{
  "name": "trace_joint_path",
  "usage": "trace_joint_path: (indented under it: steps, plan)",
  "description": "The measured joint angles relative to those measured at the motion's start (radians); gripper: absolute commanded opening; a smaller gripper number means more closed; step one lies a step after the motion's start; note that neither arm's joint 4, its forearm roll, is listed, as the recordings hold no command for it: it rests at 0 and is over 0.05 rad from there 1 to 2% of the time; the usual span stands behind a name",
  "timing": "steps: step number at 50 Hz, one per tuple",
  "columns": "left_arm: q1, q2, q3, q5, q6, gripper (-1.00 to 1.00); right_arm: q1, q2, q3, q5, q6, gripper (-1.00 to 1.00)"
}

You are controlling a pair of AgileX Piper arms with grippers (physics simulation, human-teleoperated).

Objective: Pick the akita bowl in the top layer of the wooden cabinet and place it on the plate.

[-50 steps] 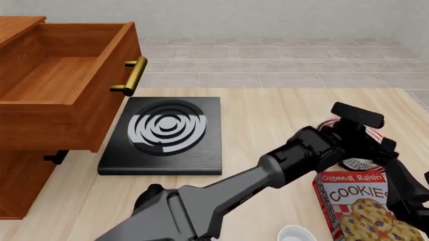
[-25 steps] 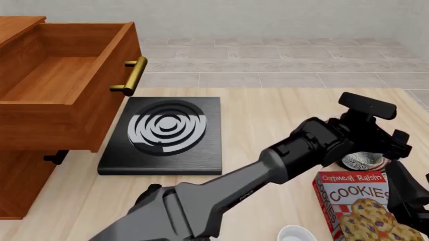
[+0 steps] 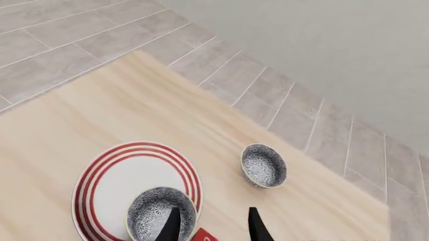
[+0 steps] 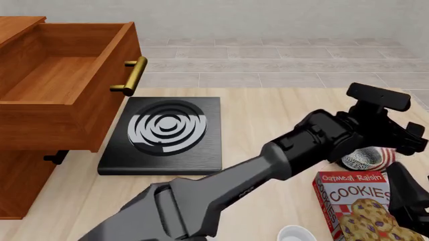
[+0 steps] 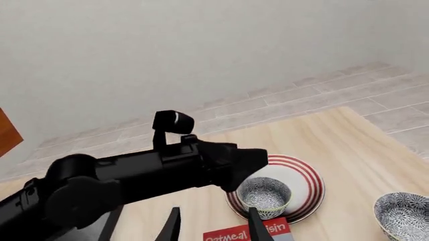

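Note:
The akita bowl [image 4: 362, 159] sits upright on the red-striped plate [image 4: 389, 152] at the right of the table; it shows as the akita bowl [image 3: 161, 213] on the plate [image 3: 114, 186] and the akita bowl [image 5: 263, 193] on the plate [image 5: 302, 175]. My left gripper [image 4: 405, 138] hangs just above and beyond the bowl, open [image 3: 213, 227], holding nothing. The wooden cabinet [image 4: 20, 165] stands at the left, its top layer [image 4: 67, 108] pulled out and empty. My right gripper [image 5: 213, 226] is open near the plate's front side.
A second patterned bowl [image 3: 263, 164] rests on the table beside the plate, near the table edge. A cookie box [image 4: 358, 206] lies in front of the plate. A white cup [image 4: 295, 234] is at the front edge. A black burner slab [image 4: 164, 133] lies beside the cabinet.
My left gripper has drawn up and to the right, away from the bowl, which stays on the plate. The cabinet and the right arm have not moved.

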Motion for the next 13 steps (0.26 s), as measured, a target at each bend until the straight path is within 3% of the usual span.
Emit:
trace_joint_path:
  steps: [13]
  plan:
    - [-0.012, -0.155, 0.279, -0.139, -0.013, 1.00, 0.001, -0.019, -0.001, 0.015, -0.006, 1.00]
